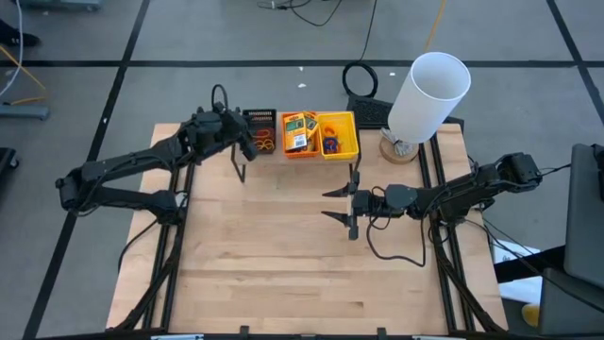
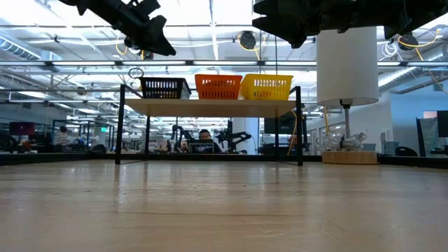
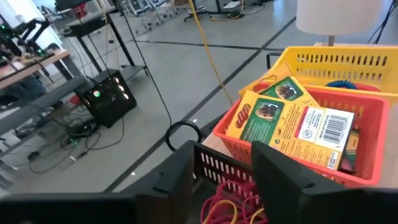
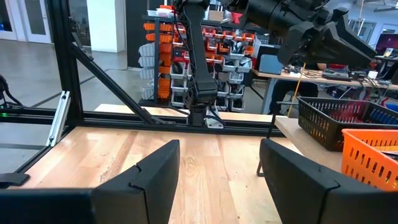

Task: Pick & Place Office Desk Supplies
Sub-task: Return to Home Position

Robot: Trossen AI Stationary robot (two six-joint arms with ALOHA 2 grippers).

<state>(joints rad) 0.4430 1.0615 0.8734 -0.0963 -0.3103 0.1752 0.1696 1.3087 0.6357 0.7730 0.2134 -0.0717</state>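
Observation:
Three small bins stand side by side on a raised shelf (image 2: 210, 106) at the table's far edge. The black bin (image 1: 261, 121) holds red and orange rubber bands (image 3: 227, 205). Yellow packs (image 3: 292, 121) with green-and-white labels lie in the orange bin (image 1: 288, 149). The yellow bin (image 1: 351, 142) holds blue and purple bands (image 1: 330, 144). My left gripper (image 3: 224, 152) hovers open just over the black bin's left side (image 1: 250, 140), with nothing between its fingers. My right gripper (image 1: 332, 203) stands open above the table, in front of the yellow bin, pointing toward the table's left edge.
A big white cylinder (image 1: 429, 90) on a round wooden base stands at the far right corner, close to the yellow bin. A black cable coil (image 1: 360, 77) lies on the floor beyond the table. Bare wooden tabletop (image 1: 283, 255) stretches toward the near edge.

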